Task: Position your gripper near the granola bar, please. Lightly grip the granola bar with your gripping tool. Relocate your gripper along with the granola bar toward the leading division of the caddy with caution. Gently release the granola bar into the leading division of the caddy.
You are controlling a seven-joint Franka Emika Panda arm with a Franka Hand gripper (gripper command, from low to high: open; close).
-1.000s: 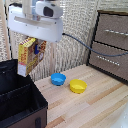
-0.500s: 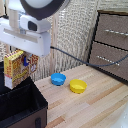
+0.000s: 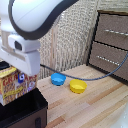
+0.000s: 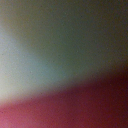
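The granola bar (image 3: 12, 85) is a yellow and orange packet with red and blue marks. It hangs upright under my gripper's white boxy head (image 3: 21, 60) at the exterior view's left, just above the black caddy (image 3: 25, 112). One blue finger (image 3: 32, 82) shows against the packet's front; the other is hidden. The gripper is shut on the packet. The caddy's dividers are mostly out of view. The wrist view is only a blur of grey, green and red.
A blue bowl (image 3: 58, 79) and a yellow bowl (image 3: 77, 86) sit on the wooden table (image 3: 95, 107). A brown drawer cabinet (image 3: 112, 42) stands at the exterior view's right. A dark cable (image 3: 100, 77) hangs in the air from my gripper's head, above the table.
The arm has carried the granola bar toward the exterior view's left and lower, staying over the caddy. The bowls have not moved.
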